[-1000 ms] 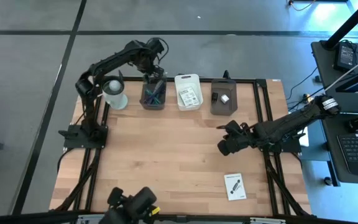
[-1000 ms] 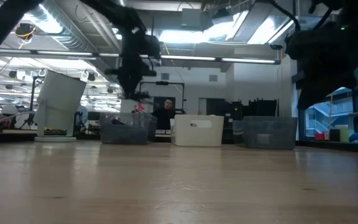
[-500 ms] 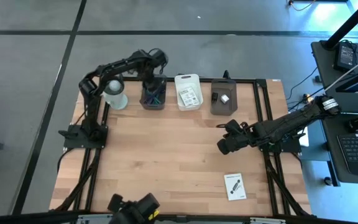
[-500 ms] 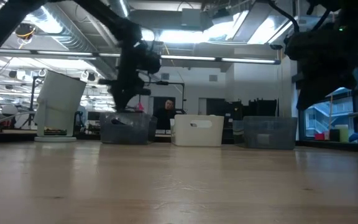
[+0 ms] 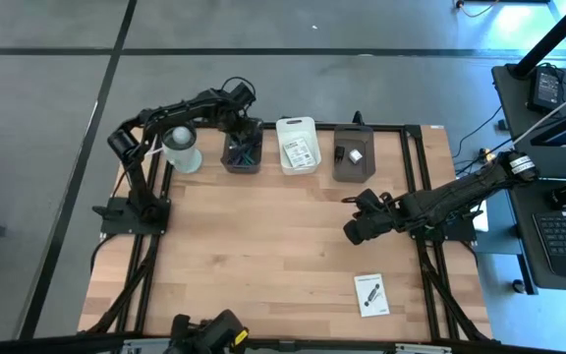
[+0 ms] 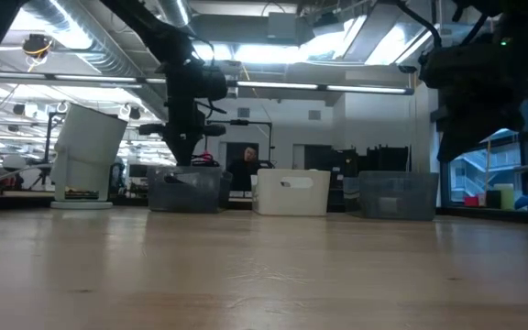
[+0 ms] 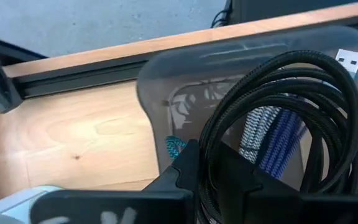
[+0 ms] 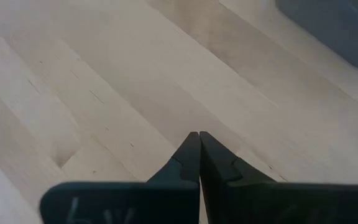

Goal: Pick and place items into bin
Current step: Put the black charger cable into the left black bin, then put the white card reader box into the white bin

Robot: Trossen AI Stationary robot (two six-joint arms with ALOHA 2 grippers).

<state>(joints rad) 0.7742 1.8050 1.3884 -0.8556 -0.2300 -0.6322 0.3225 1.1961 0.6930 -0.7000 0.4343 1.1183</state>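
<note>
Left gripper (image 7: 219,165) pinching a coiled black cable (image 7: 278,118), hanging right over the smoky plastic bin (image 5: 242,152). Right gripper (image 8: 199,146) pinched shut, empty, above bare wood. Mostly done probably: 3 bins loaded, 1 glossy white card (image 5: 369,293) left flat on the table (image 5: 244,256).

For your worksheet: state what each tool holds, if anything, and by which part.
The left tool grips the coiled black cable by its bundled loops; the right tool is shut on nothing.
</note>
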